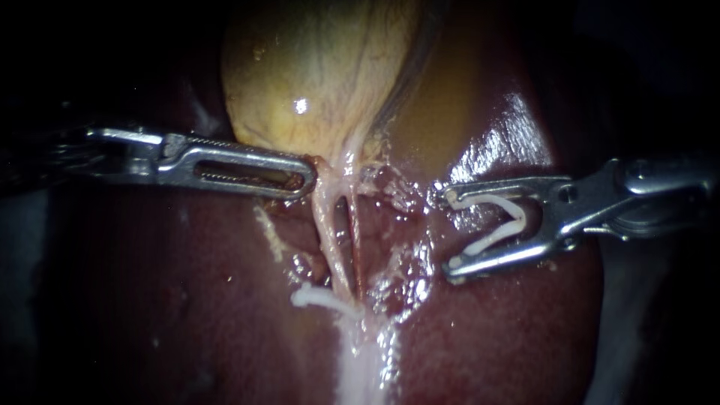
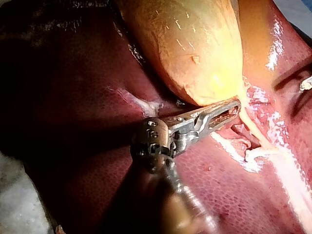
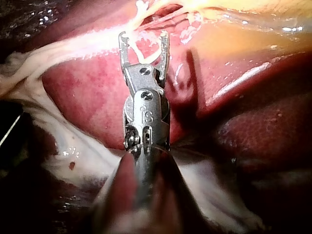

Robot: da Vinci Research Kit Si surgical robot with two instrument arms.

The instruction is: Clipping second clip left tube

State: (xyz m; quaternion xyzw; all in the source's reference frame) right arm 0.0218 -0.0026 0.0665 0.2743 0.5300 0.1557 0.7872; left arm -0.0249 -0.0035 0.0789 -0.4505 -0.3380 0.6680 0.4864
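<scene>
Right pincer (image 1: 450,231), gripping an open clip (image 1: 517,217), needed to straddle the left tube (image 1: 326,225) fully; left pincer (image 1: 309,176) clamped the gallbladder (image 1: 315,75).

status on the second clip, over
Left instrument shut on gallbladder neck. Right instrument holds loaded clip, apart from left tube. Seated clip below, across that tube. Right tube lies between.

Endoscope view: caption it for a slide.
Left instrument grips the gallbladder; right instrument holds an open clip beside the tubes.
</scene>
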